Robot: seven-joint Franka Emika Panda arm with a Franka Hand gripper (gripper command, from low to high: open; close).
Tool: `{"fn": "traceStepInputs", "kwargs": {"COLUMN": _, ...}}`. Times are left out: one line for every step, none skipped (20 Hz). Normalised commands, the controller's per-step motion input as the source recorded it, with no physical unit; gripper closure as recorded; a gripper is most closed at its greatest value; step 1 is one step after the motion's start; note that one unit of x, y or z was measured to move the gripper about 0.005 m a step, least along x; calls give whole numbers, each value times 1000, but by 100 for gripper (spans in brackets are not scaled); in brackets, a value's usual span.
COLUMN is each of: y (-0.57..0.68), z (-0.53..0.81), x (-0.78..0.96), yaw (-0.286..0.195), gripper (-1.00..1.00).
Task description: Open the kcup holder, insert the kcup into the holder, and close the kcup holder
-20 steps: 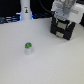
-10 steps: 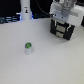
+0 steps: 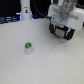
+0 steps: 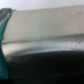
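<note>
Kcup holder [image 3: 63, 31] sits at the exterior view's upper right with the gripper [image 3: 62, 25] over it, grip unclear; pod [image 3: 28, 47] waits well apart, so the drawer wants a straight, steady pull.

Around the kcup [image 3: 28, 47] the white surface [image 3: 45, 67] lay open on every side, the kcup holder [image 3: 62, 31] with the end effector [image 3: 61, 29] over it standing well apart, the white post [image 3: 25, 10] far behind.
</note>
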Motion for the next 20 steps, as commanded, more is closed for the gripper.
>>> {"fn": "traceStepInputs", "kwargs": {"y": -340, "z": 165, "x": 932, "yaw": -84, "gripper": 100}}
{"fn": "traceStepInputs", "kwargs": {"y": -345, "z": 157, "x": 928, "yaw": -85, "gripper": 100}}
{"fn": "traceStepInputs", "kwargs": {"y": -352, "z": 151, "x": 924, "yaw": -86, "gripper": 100}}
{"fn": "traceStepInputs", "kwargs": {"y": -356, "z": 146, "x": 922, "yaw": -86, "gripper": 100}}
{"fn": "traceStepInputs", "kwargs": {"y": -361, "z": 142, "x": 919, "yaw": -86, "gripper": 100}}
{"fn": "traceStepInputs", "kwargs": {"y": -366, "z": 140, "x": 913, "yaw": -85, "gripper": 100}}
{"fn": "traceStepInputs", "kwargs": {"y": -371, "z": 140, "x": 910, "yaw": -85, "gripper": 100}}
{"fn": "traceStepInputs", "kwargs": {"y": -376, "z": 137, "x": 907, "yaw": -84, "gripper": 100}}
{"fn": "traceStepInputs", "kwargs": {"y": -376, "z": 137, "x": 904, "yaw": -84, "gripper": 100}}
{"fn": "traceStepInputs", "kwargs": {"y": -363, "z": 170, "x": 899, "yaw": -81, "gripper": 100}}
{"fn": "traceStepInputs", "kwargs": {"y": -379, "z": 157, "x": 897, "yaw": -81, "gripper": 100}}
{"fn": "traceStepInputs", "kwargs": {"y": -391, "z": 148, "x": 889, "yaw": -81, "gripper": 100}}
{"fn": "traceStepInputs", "kwargs": {"y": -390, "z": 146, "x": 887, "yaw": -80, "gripper": 100}}
{"fn": "traceStepInputs", "kwargs": {"y": -395, "z": 149, "x": 883, "yaw": -79, "gripper": 100}}
{"fn": "traceStepInputs", "kwargs": {"y": -398, "z": 146, "x": 879, "yaw": -78, "gripper": 100}}
{"fn": "traceStepInputs", "kwargs": {"y": -399, "z": 152, "x": 870, "yaw": -78, "gripper": 100}}
{"fn": "traceStepInputs", "kwargs": {"y": -398, "z": 155, "x": 858, "yaw": -77, "gripper": 100}}
{"fn": "traceStepInputs", "kwargs": {"y": -394, "z": 163, "x": 854, "yaw": -78, "gripper": 100}}
{"fn": "traceStepInputs", "kwargs": {"y": -396, "z": 160, "x": 846, "yaw": -78, "gripper": 100}}
{"fn": "traceStepInputs", "kwargs": {"y": -390, "z": 174, "x": 859, "yaw": -80, "gripper": 100}}
